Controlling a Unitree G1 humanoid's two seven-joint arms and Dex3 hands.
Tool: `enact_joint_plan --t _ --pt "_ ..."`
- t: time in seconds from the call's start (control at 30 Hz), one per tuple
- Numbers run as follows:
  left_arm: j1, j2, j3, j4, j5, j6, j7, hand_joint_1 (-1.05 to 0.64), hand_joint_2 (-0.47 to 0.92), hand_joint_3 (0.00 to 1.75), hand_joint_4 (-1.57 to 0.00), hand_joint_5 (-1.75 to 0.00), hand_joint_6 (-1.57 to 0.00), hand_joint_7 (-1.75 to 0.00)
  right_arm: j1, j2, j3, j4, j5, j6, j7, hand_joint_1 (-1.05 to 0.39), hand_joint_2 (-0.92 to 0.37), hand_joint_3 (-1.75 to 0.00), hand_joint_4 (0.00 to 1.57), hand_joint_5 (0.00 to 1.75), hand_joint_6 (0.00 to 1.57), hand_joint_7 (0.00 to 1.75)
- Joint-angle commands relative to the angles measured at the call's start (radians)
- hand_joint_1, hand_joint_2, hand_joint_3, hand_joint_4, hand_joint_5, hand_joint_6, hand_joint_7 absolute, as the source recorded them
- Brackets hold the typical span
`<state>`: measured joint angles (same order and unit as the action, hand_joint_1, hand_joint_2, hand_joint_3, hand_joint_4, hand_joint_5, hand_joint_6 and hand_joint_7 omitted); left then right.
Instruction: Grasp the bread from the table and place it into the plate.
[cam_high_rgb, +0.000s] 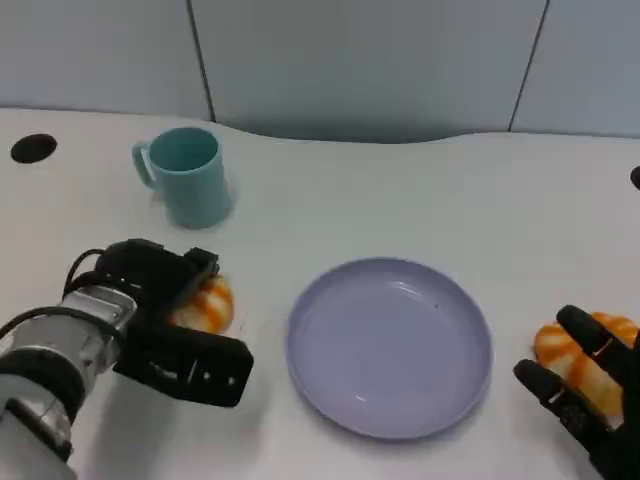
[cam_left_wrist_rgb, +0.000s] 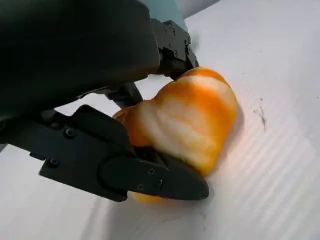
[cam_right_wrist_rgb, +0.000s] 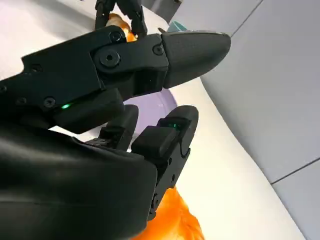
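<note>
An orange-and-white bread (cam_high_rgb: 210, 305) lies on the white table, left of the lavender plate (cam_high_rgb: 390, 345). My left hand (cam_high_rgb: 165, 320) is closed around this bread (cam_left_wrist_rgb: 185, 120): one finger presses its far side and the thumb (cam_left_wrist_rgb: 150, 175) lies along its near side. The bread touches the table. A second orange bread (cam_high_rgb: 556, 345) lies to the right of the plate. My right hand (cam_high_rgb: 590, 400) lies over that bread (cam_right_wrist_rgb: 175, 220) with its fingers (cam_right_wrist_rgb: 130, 65) stretched out and apart toward the plate (cam_right_wrist_rgb: 152, 102).
A teal mug (cam_high_rgb: 185, 175) stands behind the left bread, handle to the left. Two dark round holes sit in the tabletop, one at the far left (cam_high_rgb: 33, 148) and one at the right edge. A grey wall panel runs behind the table.
</note>
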<state>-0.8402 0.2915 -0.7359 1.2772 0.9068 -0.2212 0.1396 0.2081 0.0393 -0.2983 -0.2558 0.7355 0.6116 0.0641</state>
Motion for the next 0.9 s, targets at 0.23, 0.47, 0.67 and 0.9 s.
enact_joint_plan --t 0.23,0.47,0.67,0.9 --pt "0.023 -0.009 0.007 0.024 -0.043 -0.021 -0.052 -0.41 0.92 0.14 -0.51 -1.67 -0.67 -0.69 0.003 -0.014 -0.012 -0.012 0.002 -0.009 -0.001 -0.39 -0.92 -0.25 0.45 0.85 0.78 0.03" --pt "0.063 0.021 0.169 -0.022 -0.216 -0.114 -0.012 -0.33 0.92 0.35 -0.59 -1.74 -0.48 -1.68 -0.005 -0.017 -0.017 -0.005 0.004 -0.006 -0.005 -0.39 -0.92 -0.25 0.46 0.83 0.77 0.03" --pt "0.115 0.074 0.285 -0.091 -0.327 -0.257 0.026 -0.21 0.88 0.35 -0.61 -1.75 -0.39 -1.75 -0.021 -0.017 -0.029 0.013 0.023 0.004 -0.007 -0.37 -0.92 -0.25 0.48 0.82 0.79 0.04" --pt "0.165 0.131 0.361 -0.203 -0.379 -0.369 0.028 -0.17 0.84 0.26 -0.62 -1.75 -0.37 -1.75 -0.03 -0.021 -0.026 0.025 0.021 -0.001 0.002 -0.37 -0.92 -0.25 0.48 0.82 0.79 0.04"
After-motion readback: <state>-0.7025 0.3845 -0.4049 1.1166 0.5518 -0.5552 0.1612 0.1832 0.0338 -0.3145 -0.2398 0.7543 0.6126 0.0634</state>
